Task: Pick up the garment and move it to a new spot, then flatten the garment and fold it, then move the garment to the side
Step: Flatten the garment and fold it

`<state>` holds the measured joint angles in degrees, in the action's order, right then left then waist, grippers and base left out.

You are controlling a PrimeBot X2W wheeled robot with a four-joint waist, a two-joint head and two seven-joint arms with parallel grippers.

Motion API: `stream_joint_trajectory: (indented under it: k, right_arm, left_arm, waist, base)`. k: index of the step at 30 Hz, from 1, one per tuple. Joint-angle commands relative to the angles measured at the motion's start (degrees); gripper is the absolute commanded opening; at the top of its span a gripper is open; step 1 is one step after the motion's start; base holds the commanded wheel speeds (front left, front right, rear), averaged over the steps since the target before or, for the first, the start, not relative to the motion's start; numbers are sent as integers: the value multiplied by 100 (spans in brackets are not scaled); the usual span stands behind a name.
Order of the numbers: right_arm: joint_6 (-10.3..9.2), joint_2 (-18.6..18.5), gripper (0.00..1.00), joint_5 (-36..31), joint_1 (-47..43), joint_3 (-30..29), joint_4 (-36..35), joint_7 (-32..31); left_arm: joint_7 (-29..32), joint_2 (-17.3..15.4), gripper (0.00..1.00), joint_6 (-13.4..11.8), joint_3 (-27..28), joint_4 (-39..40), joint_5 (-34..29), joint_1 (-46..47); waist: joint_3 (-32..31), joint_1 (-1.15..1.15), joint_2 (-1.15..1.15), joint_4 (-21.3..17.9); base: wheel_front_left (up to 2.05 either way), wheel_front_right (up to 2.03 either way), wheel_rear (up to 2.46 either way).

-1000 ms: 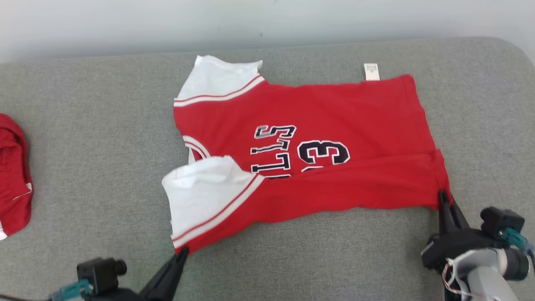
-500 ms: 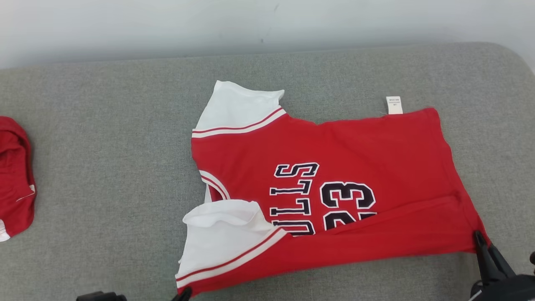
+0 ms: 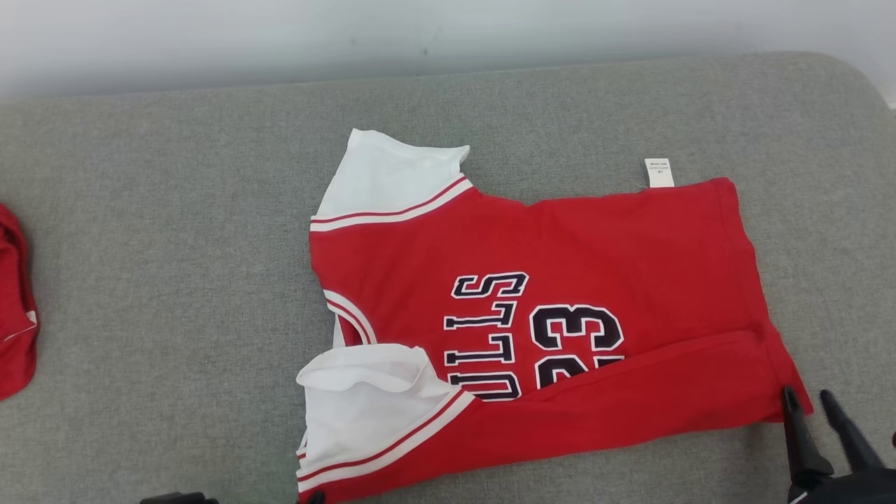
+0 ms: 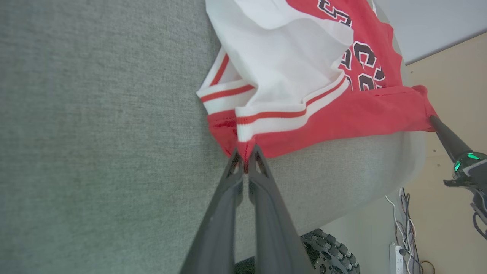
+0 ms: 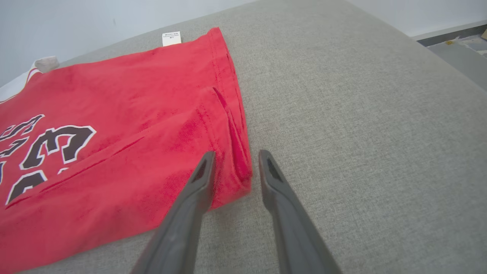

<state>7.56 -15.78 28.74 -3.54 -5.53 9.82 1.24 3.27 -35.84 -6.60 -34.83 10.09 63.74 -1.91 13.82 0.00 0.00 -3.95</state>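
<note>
Garment [image 3: 560,266] — flat on worktop [image 3: 175,245], 6 o'clock edge folded once; left fingers [image 4: 266,198] clamped on 7 o'clock corner, right fingers [image 5: 190,198] parted astride 4 o'clock corner — further folds, side-move outstanding.

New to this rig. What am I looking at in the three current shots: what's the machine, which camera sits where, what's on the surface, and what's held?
It is a wheeled robot with two arms, and each arm ends in a hand with two long dark fingers. The wide picture comes from a camera on its head, looking down at a grey padded surface. The other two pictures come from cameras on the wrists, each looking along that hand's own fingers.

A red jersey with white sleeves lies spread on the surface, its near long edge folded over. A white tag sticks out at its far edge. A second red cloth sits at the left edge of the head view.

The left hand is shut, pinching the jersey's near corner by the sleeve. The right hand is open, with its fingers either side of the hem corner and not gripping it.
</note>
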Motion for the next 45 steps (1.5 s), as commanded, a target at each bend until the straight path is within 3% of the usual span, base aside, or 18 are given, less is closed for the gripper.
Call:
stream_joint_trajectory:
  k: [1, 6, 10, 13, 14, 15, 21, 26, 32, 39, 45]
  right_arm:
    - [-16, 26, 100, -96, 7, -71, -74, 60]
    - [-15, 140, 100, -421, 70, -263, -385, 377]
    - [-15, 424, 100, -912, 323, -168, -732, 818]
    - [-15, 544, 100, -1030, 576, 77, -748, 887]
    - [-15, 528, 100, -1123, 854, 312, -692, 877]
    - [-16, 533, 100, -1135, 949, 368, -674, 882]
    - [-15, 599, 100, -1251, 1396, 602, -588, 918]
    - [-16, 707, 100, -1326, 1799, 850, -438, 1014]
    - [-15, 864, 100, -1343, 2019, 1017, -281, 1160]
    - [-16, 1056, 100, -1300, 2238, 1303, -106, 1350]
    - [-16, 1137, 100, -1243, 2256, 1337, -40, 1397]
  left_arm:
    - [-67, 62, 100, -16, 20, -19, -30, 81]
    - [-387, 16, 100, -151, 328, 70, -101, 146]
    - [-356, -280, 100, -188, 883, 419, -78, 841]
    - [66, -489, 100, -38, 1057, 297, -90, 1801]
    - [639, -642, 100, 137, 1003, 51, -88, 2664]
    - [857, -670, 100, 196, 983, -46, -41, 2963]
    - [2098, -542, 100, 348, 773, -808, 283, 4433]
    - [3176, -377, 100, 488, 422, -1867, 180, 5888]
    - [3725, -331, 100, 779, 90, -2704, -51, 6662]
    - [4257, -795, 100, 1250, -153, -3249, -276, 7322]
    - [4368, -1062, 100, 1366, -171, -3308, -169, 7425]
  waist:
    - [-13, 0, 0, -10]
    - [-66, 0, 0, -55]
    - [-4, 0, 0, -101]
    - [191, 0, 0, -160]
    - [437, 0, 0, -250]
    - [526, 0, 0, -281]
    - [910, 0, 0, -439]
    - [1313, 0, 0, -712]
    - [1628, 0, 0, -1034]
    - [2084, 0, 0, -1631]
    - [2198, 0, 0, -1818]
  base:
    - [0, 0, 0]
    - [0, 0, 0]
    - [0, 0, 0]
    - [0, 0, 0]
    - [0, 0, 0]
    - [0, 0, 0]
    - [0, 0, 0]
    - [0, 0, 0]
    - [0, 0, 0]
    - [0, 0, 0]
    - [0, 0, 0]
